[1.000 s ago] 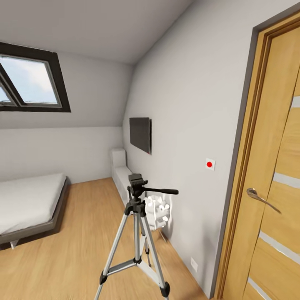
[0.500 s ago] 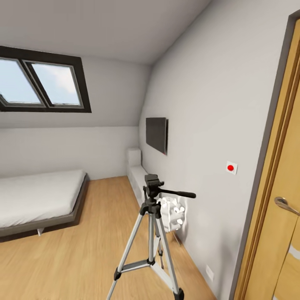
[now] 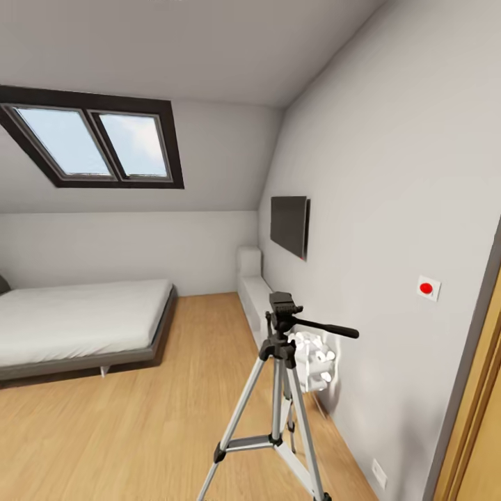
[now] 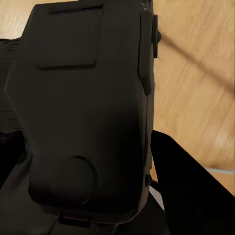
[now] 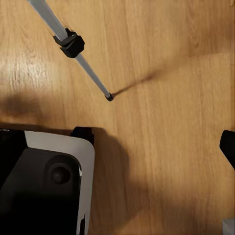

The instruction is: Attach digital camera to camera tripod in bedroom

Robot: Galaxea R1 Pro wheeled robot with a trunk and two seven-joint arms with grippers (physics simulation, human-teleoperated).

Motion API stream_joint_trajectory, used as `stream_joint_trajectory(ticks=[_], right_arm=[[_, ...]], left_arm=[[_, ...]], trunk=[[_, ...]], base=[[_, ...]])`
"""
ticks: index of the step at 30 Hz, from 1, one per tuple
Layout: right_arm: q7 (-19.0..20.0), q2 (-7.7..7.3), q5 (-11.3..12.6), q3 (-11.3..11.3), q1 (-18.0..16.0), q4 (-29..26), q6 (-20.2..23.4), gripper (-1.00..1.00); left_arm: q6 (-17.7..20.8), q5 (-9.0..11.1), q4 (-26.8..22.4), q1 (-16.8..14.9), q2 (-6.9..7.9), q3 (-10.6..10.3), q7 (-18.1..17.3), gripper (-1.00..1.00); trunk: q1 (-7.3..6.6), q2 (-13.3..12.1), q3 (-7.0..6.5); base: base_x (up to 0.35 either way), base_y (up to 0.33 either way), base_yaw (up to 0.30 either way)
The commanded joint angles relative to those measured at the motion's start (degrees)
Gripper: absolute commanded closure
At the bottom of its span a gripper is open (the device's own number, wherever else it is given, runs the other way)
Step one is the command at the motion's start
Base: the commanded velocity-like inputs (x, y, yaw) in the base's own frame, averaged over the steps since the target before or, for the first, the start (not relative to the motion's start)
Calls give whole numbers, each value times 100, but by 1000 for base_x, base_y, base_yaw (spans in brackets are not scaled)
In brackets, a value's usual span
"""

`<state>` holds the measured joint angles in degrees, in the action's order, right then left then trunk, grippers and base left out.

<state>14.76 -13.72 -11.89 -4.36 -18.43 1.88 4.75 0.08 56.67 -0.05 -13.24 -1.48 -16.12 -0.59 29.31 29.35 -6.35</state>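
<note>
Light wood floor [image 3: 139, 424]: pale planks are laid across the bedroom, with long grain lines seen close in the right wrist view.
White walls and ceiling: smooth and matt, the ceiling sloped and cut by a dark-framed double skylight [image 3: 97, 142].
Bed [image 3: 76, 323]: a low white mattress is set on a dark grey base against the far side, well apart from the stand.
Black screen [image 3: 289, 224]: a flat panel is fixed to the right-hand wall, beyond the stand.
Camera tripod [image 3: 278, 410]: silver-grey metal legs are spread on the floor near the right wall, judged to steady the bare black head, which is turned upward and free to take a mount; the thin black pan handle [image 3: 327, 328] is pointed toward the wall.
Tripod leg [image 5: 73, 46]: a slim grey tube with a black clamp and small black foot is seen planted on the planks.
Digital camera [image 4: 88, 107]: a chunky, angular matt-black body is seen close before the left wrist lens, judged carried there for mounting; the claw's own closure cannot be told.
Right claw: a dark fingertip [image 5: 228, 147] is glimpsed at the frame edge; apart or together cannot be told.
Wall switch [image 3: 428, 287]: a small white plate with a red dot.
</note>
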Motion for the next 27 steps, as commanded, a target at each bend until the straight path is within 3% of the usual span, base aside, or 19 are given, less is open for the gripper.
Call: stream_joint_trajectory(ticks=[1,11,27], right_arm=[[15,-2,-50,-47,-3,6,14,-100],[14,-8,-50,-47,-3,9,35,-100],[9,-50,-41,-56,-3,14,-7,-100]], left_arm=[[1,46,5,-3,-3,-49,-12,100],[3,45,5,-3,-9,-49,-12,100],[1,23,5,-3,-25,-49,-12,100]], trunk=[[2,4,2],[2,4,2],[2,4,2]], base=[[0,0,269],[0,0,234],[-18,-31,12]])
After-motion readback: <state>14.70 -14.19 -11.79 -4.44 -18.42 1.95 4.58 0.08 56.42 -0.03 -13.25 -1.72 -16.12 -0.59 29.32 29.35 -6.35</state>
